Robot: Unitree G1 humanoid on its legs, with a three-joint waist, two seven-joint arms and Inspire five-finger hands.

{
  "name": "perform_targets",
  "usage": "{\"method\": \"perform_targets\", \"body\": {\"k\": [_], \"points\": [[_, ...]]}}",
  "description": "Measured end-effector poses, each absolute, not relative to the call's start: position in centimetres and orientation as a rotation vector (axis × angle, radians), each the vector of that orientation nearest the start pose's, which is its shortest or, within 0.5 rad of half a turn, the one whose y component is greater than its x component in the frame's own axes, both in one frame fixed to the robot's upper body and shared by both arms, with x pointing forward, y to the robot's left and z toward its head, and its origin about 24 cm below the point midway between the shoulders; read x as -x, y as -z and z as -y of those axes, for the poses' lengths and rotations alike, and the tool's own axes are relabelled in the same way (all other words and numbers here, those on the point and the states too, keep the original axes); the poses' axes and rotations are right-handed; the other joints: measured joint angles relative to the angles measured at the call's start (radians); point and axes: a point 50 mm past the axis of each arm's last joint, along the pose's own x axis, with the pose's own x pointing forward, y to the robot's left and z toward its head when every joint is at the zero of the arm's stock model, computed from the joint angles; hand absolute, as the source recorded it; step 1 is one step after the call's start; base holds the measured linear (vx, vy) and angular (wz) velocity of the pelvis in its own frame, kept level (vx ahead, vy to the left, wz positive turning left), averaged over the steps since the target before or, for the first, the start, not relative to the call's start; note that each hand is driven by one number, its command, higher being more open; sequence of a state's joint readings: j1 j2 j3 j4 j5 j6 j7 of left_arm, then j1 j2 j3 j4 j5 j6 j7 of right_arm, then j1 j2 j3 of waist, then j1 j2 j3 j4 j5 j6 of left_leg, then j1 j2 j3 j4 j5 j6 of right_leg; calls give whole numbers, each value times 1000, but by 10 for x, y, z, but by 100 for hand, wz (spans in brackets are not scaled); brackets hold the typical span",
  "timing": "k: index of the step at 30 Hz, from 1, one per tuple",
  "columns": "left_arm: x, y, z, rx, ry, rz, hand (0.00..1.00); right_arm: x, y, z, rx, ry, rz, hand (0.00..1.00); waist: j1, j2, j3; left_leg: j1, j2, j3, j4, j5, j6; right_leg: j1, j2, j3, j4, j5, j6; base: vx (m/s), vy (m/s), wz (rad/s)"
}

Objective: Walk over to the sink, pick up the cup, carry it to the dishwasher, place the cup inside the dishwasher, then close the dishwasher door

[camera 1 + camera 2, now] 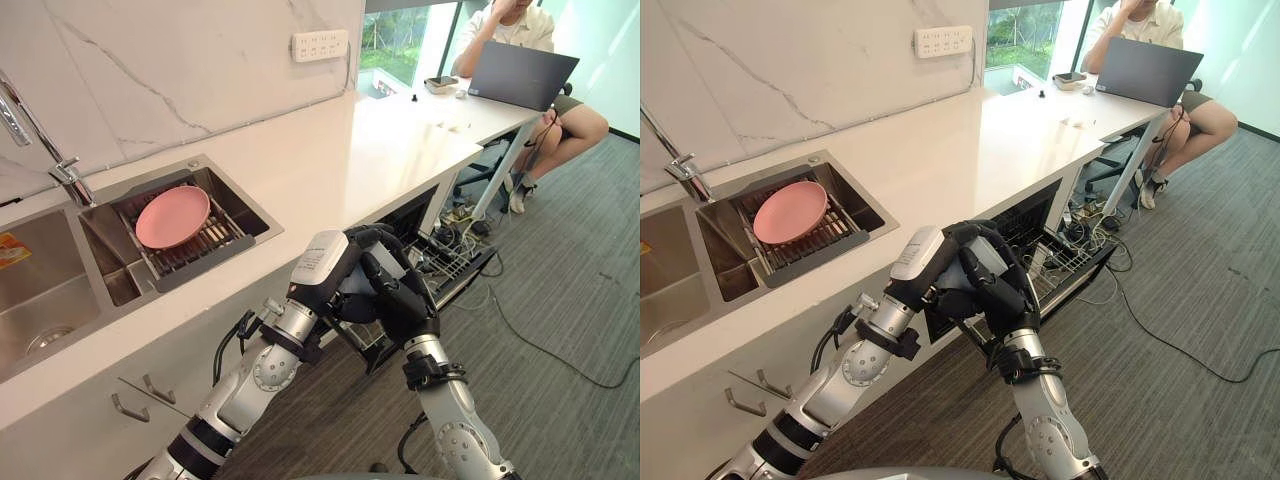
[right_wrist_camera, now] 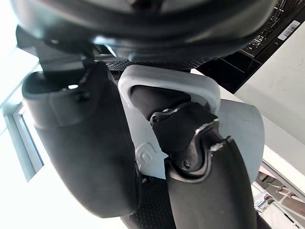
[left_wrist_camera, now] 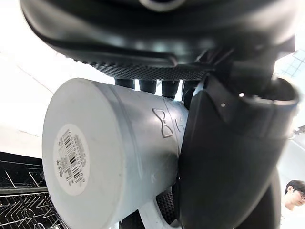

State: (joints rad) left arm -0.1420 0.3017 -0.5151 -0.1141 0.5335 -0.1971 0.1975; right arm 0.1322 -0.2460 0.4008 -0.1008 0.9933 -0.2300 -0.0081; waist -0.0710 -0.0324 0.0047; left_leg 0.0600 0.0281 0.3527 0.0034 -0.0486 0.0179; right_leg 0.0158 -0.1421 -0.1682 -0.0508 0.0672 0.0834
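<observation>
Both hands clasp a pale grey cup (image 3: pixel 109 152) in the air off the counter's edge, by the open dishwasher (image 1: pixel 455 262). The left hand (image 3: pixel 228 157) curls fingers and thumb round the cup's body; the right hand (image 1: pixel 400 295) hooks a finger through its handle (image 2: pixel 167 86). A pink plate (image 1: pixel 172 216) lies on the rack in the sink (image 1: pixel 255 215).

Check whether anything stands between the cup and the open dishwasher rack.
Nothing visible does. The left hand and the right hand both grip the cup close to the pulled-out dishwasher rack, and no object shows in the gap between cup and rack.
</observation>
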Motion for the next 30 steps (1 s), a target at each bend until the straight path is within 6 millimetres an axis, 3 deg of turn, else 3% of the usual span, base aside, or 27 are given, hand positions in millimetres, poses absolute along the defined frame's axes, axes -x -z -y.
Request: {"method": "perform_targets", "body": {"k": [2,3,17,30], "points": [[-238,-92,-67,-716,390,571,30,-214,-36,119,-812,-210,-46,30,0,-1,-1,0,0,-3,-3,3,0,0,0,-2,0,0,0,0,0,4],[-238,-92,-67,-718,385,574,90,-214,-36,118,-813,-210,-44,30,0,-2,-1,0,0,-3,-4,4,0,0,0,-2,0,0,0,0,0,0],[-221,-95,-70,-583,244,559,90,-212,-43,99,-907,-195,38,30,4,-11,-5,20,-4,-13,-66,40,-2,1,6,-19,-1,0,0,-17,-17,2],[-213,-88,-68,-444,172,497,90,-214,-50,98,-638,-100,126,30,5,-13,-3,27,-3,-15,-89,51,-3,-2,11,-23,-2,-3,0,-19,-25,0]]}}
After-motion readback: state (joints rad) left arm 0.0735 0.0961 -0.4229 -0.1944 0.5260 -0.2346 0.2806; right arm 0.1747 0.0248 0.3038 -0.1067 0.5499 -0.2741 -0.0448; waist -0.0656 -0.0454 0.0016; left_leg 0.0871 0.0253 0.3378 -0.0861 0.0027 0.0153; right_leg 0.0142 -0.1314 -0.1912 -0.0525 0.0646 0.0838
